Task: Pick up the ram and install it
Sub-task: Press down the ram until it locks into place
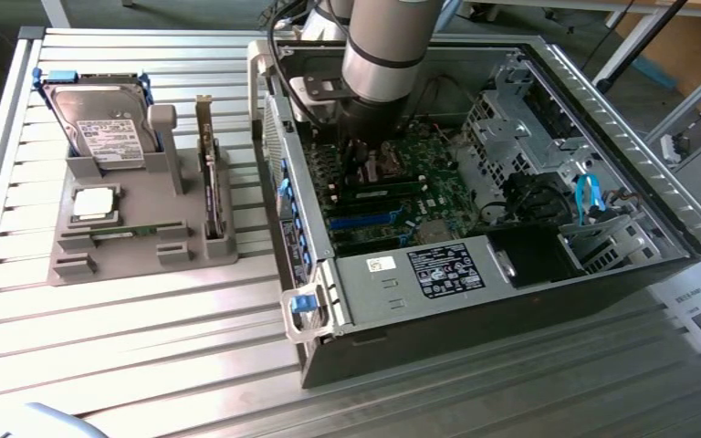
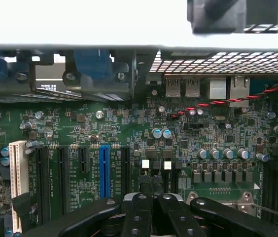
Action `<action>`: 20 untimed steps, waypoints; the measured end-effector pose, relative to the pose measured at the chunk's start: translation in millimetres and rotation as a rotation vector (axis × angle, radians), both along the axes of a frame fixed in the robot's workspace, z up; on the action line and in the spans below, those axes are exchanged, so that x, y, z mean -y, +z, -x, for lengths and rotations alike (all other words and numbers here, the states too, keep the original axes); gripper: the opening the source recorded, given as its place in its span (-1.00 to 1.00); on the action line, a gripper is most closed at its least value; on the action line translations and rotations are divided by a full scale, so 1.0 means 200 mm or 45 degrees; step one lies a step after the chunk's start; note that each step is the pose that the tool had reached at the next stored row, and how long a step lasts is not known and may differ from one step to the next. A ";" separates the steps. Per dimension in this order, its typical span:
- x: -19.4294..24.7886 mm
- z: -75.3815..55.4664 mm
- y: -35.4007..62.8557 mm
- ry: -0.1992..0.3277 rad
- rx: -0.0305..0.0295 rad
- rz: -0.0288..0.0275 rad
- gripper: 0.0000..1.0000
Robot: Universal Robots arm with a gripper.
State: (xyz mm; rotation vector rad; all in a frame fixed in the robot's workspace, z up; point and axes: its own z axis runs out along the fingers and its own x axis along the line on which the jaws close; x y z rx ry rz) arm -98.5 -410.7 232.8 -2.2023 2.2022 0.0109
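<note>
On the slatted table: 1 open black-and-silver computer case (image 1: 485, 274), 1 grey plastic parts holder (image 1: 120, 246) carrying 1 silver hard drive (image 1: 105, 123), 1 square silver CPU chip (image 1: 94, 203) and 1 upright green expansion card (image 1: 211, 169). On the motherboard, 1 blue slot (image 2: 104, 170).

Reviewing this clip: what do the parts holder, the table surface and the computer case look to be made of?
The parts holder looks like matte grey plastic, possibly printed: dull, uniform, blocky walls and slots. The table appears to be ribbed bare aluminium, its slats catching bright glare. The computer case looks like sheet steel, unpainted inside with punched holes, and dark on its outer face.
</note>
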 end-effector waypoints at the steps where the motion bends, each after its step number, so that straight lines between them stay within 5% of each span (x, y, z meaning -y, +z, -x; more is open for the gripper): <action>1: 0.000 0.00 -0.001 0.000 0.0000 0.0001 -0.80; 20: 0.000 0.00 -0.008 0.000 0.0001 -0.0002 -0.80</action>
